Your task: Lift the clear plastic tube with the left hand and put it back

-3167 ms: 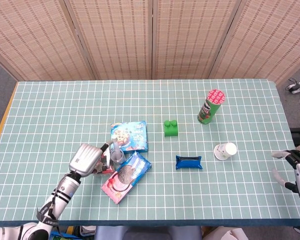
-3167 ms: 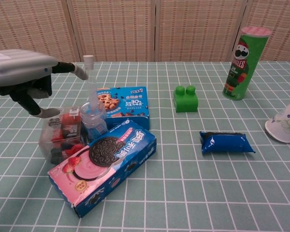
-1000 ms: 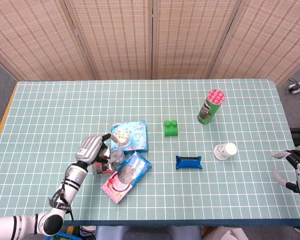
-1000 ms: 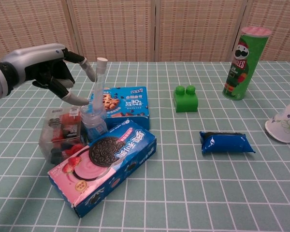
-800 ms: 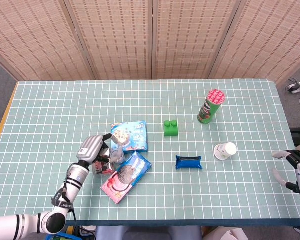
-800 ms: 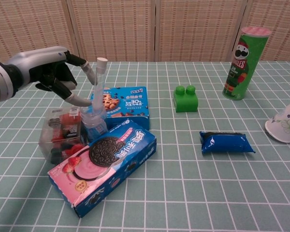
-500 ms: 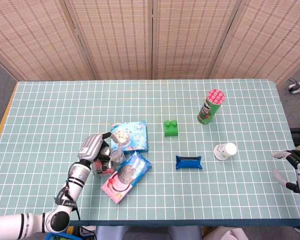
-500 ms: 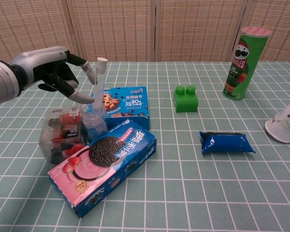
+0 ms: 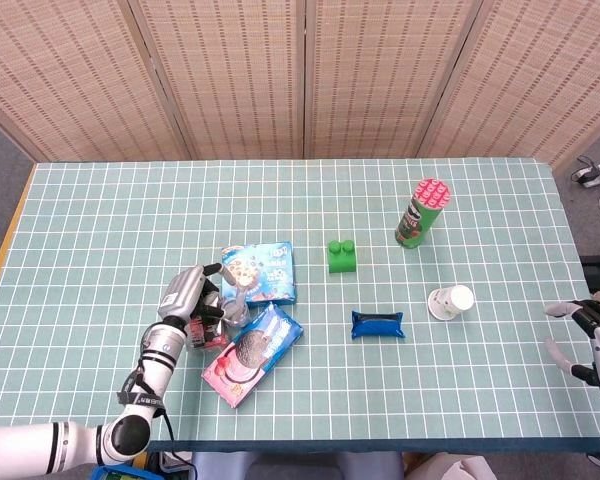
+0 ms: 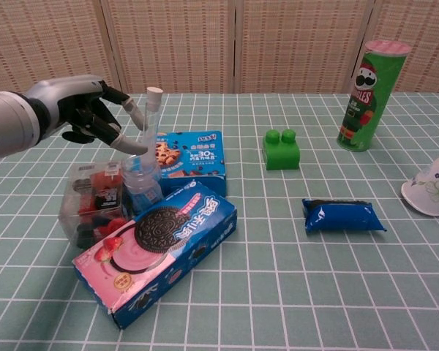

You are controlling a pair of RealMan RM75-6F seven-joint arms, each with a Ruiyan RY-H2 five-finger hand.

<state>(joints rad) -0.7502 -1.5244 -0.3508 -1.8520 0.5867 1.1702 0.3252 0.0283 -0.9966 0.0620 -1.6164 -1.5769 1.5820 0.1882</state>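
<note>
A: Left hand point(image 10: 88, 110) up beside the clear plastic tube point(image 10: 148, 128), fingers point(image 10: 129, 111) spread and reaching at its upper part; nothing gripped yet, by the look of it; touching or just short, hard to say.

B: Tube standing tilted, white cap on top, lower end in the clear jar point(image 10: 141, 183); jar wedged between the clear box of red bits point(image 10: 94, 206), the blue cookie box point(image 10: 186, 155) and the Oreo box point(image 10: 158, 247).

A: Best done, probably, with a pinch high on the stem, thumb opposite a fingertip; then a lift along the tube's own lean, not sideways; otherwise risk of tipping the jar.

B: Slick, thin plastic; likely to twist in a loose hold; firm closing first, lifting after.

A: Tight quarters low down; boxes crowding the base on three sides; no room for a low grasp.

B: Elsewhere: green block point(image 10: 281, 149), blue packet point(image 10: 343, 216), Pringles can point(image 10: 371, 95), paper cup point(image 10: 431, 183) upside down; all well apart, none in the way.

A: Right hand point(image 9: 595, 335) at the table's far right edge in the head view, fingers apart, holding nothing.
</note>
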